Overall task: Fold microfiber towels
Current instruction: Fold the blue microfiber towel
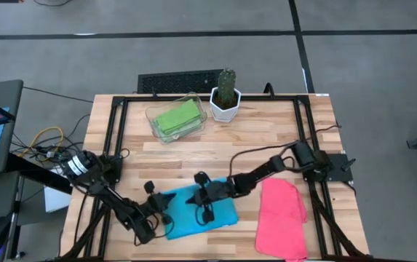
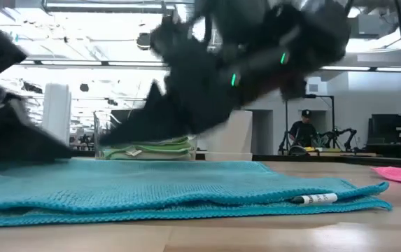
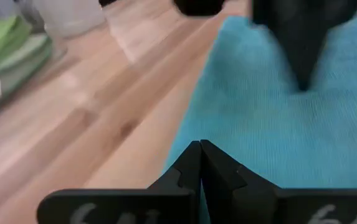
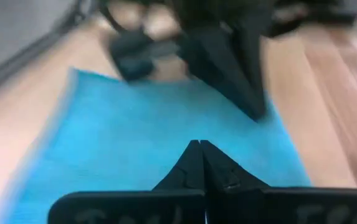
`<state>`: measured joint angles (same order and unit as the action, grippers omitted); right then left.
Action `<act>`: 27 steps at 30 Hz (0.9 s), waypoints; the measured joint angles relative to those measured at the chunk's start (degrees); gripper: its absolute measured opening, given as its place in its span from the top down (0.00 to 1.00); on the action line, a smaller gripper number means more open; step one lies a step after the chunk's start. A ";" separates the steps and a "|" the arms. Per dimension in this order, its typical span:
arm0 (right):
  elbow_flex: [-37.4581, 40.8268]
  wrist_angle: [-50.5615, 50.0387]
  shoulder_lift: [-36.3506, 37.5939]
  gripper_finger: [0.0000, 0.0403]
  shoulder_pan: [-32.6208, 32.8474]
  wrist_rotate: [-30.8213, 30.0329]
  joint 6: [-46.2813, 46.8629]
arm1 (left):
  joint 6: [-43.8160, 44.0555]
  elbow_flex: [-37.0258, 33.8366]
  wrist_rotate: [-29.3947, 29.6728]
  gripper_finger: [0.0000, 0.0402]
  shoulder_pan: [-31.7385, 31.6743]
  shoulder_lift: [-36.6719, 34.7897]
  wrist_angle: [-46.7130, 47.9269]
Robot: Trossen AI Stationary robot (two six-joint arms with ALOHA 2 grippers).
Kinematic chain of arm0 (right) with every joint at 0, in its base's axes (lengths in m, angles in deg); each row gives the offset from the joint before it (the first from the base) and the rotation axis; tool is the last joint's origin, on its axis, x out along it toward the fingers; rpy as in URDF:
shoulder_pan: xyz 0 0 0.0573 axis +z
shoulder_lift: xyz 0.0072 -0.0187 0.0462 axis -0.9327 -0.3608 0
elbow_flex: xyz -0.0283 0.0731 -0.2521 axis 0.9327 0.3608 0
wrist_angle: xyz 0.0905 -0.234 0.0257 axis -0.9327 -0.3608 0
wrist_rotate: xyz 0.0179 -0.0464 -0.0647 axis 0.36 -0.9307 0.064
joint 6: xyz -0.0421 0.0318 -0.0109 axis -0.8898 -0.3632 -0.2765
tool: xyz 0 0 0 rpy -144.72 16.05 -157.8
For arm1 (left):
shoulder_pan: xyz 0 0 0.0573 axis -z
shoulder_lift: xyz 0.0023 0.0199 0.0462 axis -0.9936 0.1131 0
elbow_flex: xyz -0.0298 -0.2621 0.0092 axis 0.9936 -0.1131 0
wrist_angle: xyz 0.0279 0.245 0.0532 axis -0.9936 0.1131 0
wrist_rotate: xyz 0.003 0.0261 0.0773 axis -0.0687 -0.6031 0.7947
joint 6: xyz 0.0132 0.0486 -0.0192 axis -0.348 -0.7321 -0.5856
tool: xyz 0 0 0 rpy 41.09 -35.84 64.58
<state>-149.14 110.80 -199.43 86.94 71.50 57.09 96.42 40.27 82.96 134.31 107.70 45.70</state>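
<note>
Nearest the front edge of the table (image 1: 266, 127), at about six o'clock in the overhead view, lies the blue towel (image 1: 201, 211), already doubled over, with a white label at its front hem. Its long axis runs roughly nine to three, tilted a little so the three o'clock end sits farther back.

Both of my grippers are over it. My left gripper (image 1: 166, 198) has its fingers pressed together, holding nothing, at the towel's nine o'clock end, with the cloth stretching away toward three o'clock; its wrist view shows the tips at the cloth's edge, bare wood just beside. My right gripper (image 1: 199, 200) is also pinched shut and empty, above the middle of the towel, a touch toward its far long edge. I judge the next fold to be across the long axis, so what matters is which short end each gripper can reach: the left is already at the nine o'clock end, while the right is nearer the three o'clock end but must travel that way to meet it.

Farther right, at about four o'clock, the pink towel (image 1: 282, 218) lies fairly flat in a long strip, well apart from both grippers and closest to my right arm.

Farthest back, near twelve o'clock, green towels (image 1: 177, 118) lie folded in the tray (image 1: 152, 113), with a cactus pot (image 1: 225, 102) just beside it.
</note>
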 joint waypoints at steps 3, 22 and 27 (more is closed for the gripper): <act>1.86 4.27 -2.39 0.97 -1.99 0.88 1.14 | 4.53 -3.18 0.18 1.00 1.05 0.17 -1.79; 9.48 14.10 2.55 0.98 -7.92 4.65 0.19 | 6.51 -7.49 -1.91 1.00 1.64 0.04 -7.63; 12.20 15.26 0.39 0.97 -9.89 5.06 3.88 | 6.46 -7.49 -1.93 1.00 1.61 0.04 -7.72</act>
<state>-136.94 126.06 -199.04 77.05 76.55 60.98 102.88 32.78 81.02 135.93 107.75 37.98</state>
